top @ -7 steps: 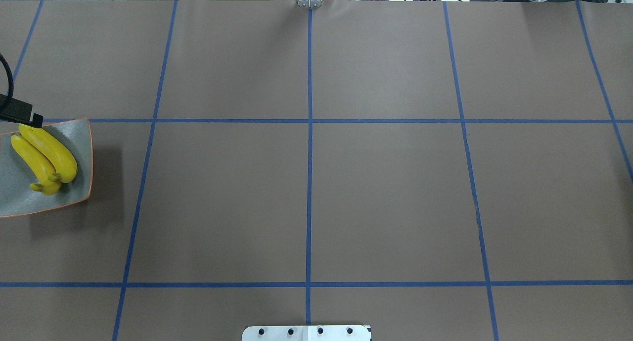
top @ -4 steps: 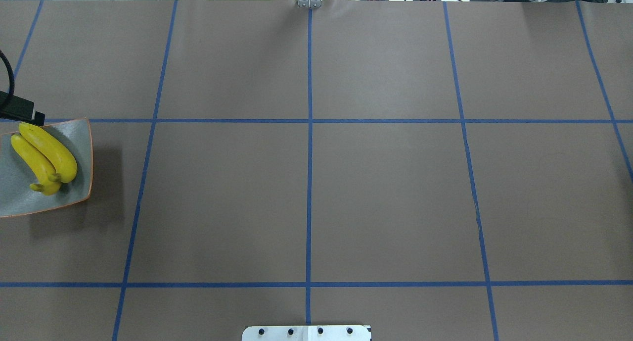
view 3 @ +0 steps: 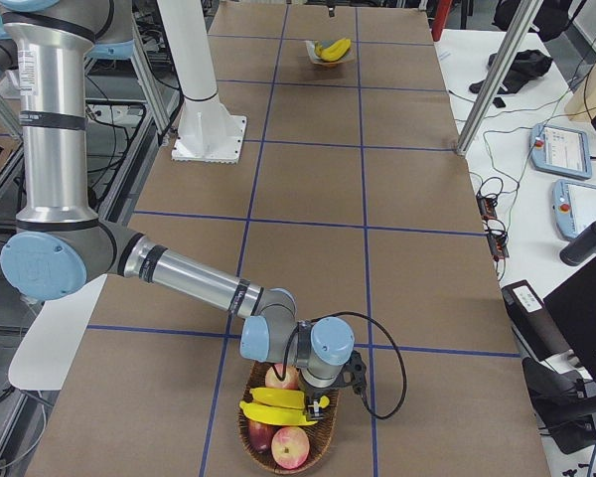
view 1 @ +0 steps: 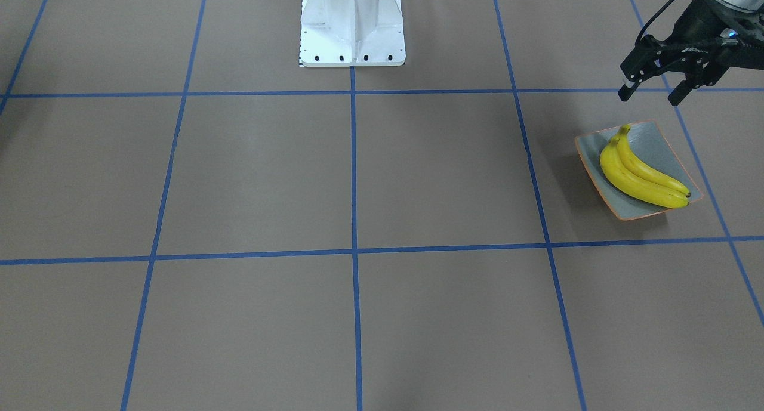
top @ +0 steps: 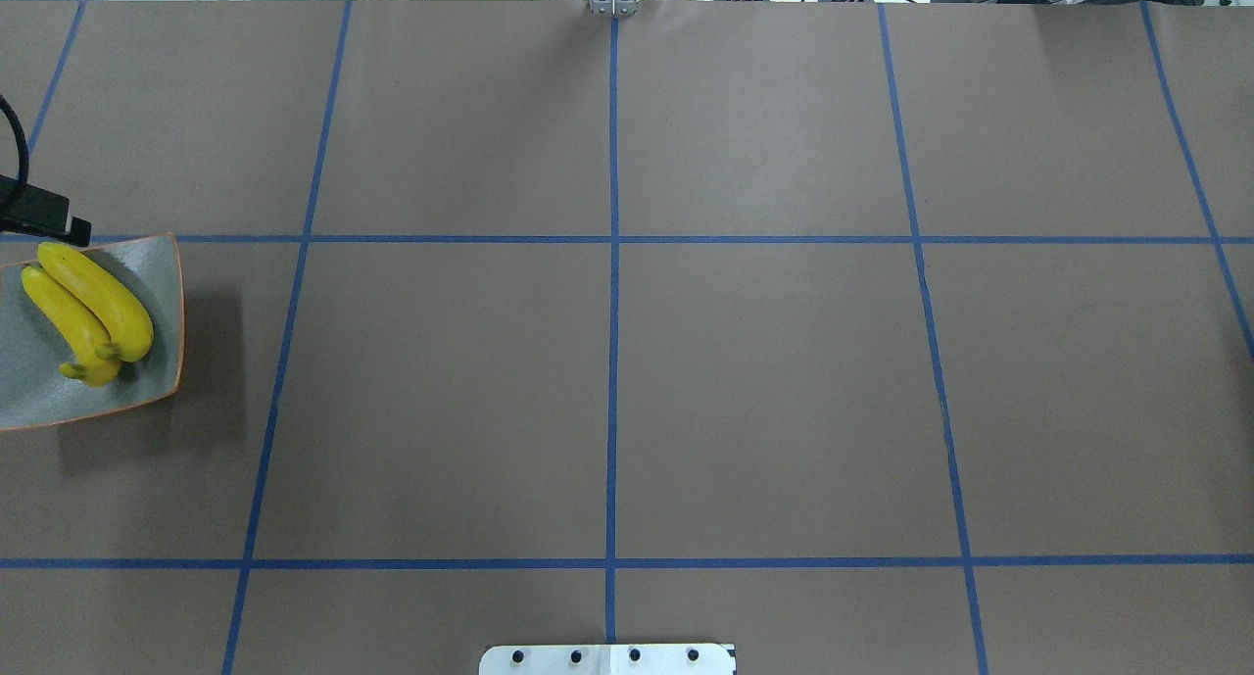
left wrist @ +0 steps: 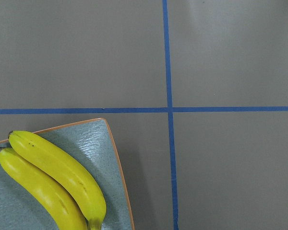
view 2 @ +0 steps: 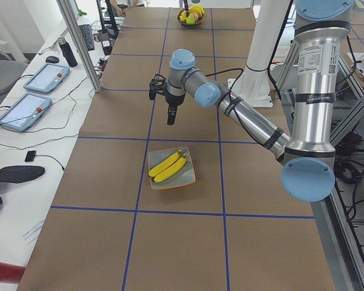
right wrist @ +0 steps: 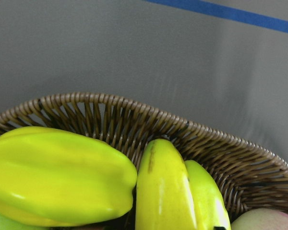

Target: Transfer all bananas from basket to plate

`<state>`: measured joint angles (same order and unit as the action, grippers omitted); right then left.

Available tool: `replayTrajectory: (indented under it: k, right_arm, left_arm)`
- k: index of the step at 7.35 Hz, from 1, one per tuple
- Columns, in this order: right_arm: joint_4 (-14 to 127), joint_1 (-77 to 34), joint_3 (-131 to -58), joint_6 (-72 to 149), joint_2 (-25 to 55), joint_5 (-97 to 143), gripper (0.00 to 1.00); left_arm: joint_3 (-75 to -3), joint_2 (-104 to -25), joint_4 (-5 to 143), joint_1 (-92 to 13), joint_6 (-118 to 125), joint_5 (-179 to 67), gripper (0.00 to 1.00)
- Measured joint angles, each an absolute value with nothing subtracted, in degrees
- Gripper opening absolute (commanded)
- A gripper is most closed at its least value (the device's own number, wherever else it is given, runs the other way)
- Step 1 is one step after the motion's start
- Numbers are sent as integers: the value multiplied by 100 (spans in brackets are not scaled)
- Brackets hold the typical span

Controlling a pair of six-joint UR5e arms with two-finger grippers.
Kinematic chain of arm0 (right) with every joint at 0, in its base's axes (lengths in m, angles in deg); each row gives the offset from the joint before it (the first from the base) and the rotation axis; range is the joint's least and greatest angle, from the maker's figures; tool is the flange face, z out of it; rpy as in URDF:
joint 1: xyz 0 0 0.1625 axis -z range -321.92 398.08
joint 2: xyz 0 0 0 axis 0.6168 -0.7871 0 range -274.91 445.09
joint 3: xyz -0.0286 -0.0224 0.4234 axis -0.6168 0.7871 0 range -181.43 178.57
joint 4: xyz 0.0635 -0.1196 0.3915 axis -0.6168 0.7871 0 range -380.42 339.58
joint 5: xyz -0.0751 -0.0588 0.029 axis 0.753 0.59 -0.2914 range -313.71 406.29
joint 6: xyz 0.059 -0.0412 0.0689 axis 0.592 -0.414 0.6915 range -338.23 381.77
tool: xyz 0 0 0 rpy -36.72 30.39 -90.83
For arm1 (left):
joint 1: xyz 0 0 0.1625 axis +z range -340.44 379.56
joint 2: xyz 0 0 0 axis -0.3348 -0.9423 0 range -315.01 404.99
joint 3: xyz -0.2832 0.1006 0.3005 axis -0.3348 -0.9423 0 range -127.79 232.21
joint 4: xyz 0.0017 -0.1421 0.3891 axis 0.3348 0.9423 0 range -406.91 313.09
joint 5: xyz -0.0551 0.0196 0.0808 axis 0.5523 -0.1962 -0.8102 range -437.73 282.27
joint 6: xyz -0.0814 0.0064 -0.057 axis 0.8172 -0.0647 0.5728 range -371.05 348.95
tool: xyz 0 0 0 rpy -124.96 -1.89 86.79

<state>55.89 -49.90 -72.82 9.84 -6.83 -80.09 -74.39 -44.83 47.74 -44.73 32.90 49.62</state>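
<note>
Bananas [view 1: 635,175], two of them, lay side by side on the plate [view 1: 656,144] at the table's left end, so about half the job looked done. At least two more bananas [right wrist: 163,191] lay in the basket [right wrist: 134,115] at the right end, among apples [view 3: 290,447]. Left gripper [view 1: 649,96] hung open and empty near the plate. Right gripper [view 3: 321,405] sat low in the basket; whether it was open or closed could not be told. No brand, label or writing was legible.
</note>
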Motion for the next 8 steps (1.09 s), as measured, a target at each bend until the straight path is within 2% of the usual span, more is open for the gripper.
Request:
replayTrajectory:
  k: [5,8]
  right_arm:
    - [5688,-5063,-7355,756,-599,-8077,0]
    - [6992,-5481,-7658,15,-85,-8112,0]
  left_arm:
    - [-7453,-4511,4786,-4493,3474,5191,100]
    - [-7437,-4551,4792,-4485,3600,5207,100]
